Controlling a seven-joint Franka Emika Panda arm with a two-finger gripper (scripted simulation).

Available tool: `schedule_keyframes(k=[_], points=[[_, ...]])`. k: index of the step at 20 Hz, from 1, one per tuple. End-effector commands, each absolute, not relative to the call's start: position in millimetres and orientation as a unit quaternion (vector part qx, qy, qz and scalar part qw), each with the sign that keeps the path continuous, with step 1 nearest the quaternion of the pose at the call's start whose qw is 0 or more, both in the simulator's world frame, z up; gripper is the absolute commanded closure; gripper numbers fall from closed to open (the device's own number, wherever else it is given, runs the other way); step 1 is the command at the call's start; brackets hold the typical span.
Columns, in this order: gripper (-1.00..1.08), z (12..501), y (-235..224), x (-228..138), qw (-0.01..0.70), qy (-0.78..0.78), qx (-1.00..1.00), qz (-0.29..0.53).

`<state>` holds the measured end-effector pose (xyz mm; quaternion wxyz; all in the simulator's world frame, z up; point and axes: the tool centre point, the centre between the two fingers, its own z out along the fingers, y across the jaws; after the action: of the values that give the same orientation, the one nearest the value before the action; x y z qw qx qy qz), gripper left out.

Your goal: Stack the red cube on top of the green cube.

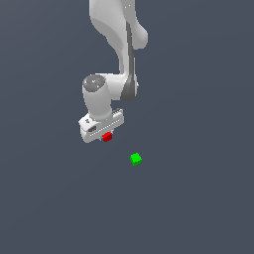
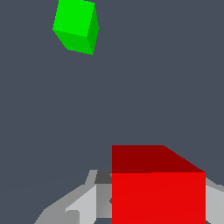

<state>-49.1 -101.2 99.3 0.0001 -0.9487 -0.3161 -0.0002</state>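
- Red cube point(image 1: 107, 136) sits pinched between my gripper point(image 1: 105, 138) fingers, right under the wrist.
- Green cube point(image 1: 136, 158) lies apart on the dark floor point(image 1: 198, 198), toward the exterior view's right, nothing on it.

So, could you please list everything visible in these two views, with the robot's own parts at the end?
small bright-red cube: one, red, directly under the gripper in the exterior view; large and close between the fingers in the wrist view.
small bright-green cube: one, green, lying alone on the floor, apart from the red cube, toward the exterior view's right and lower in that picture; also seen in the wrist view.
flat dark grey-blue floor: one, grey-blue, filling the background of both views.
white robot arm: one, white with grey joints, reaching down from the top of the exterior view.
gripper: one, white-grey, at the arm's end, apparently shut on the red cube.
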Motion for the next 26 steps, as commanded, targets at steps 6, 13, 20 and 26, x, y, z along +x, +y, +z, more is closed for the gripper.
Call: schedule_keyframes(k=[6,13,20,26], points=[[1.08,83,-30,-9,0.0,-0.316,-0.949,0.0],[1.08,71,19,21,0.0,-0.316,-0.949,0.0],[1.08,66,39,35,0.0,-0.316,-0.949,0.0],[-0.92,66,42,37,0.0,-0.316,-0.949,0.0]])
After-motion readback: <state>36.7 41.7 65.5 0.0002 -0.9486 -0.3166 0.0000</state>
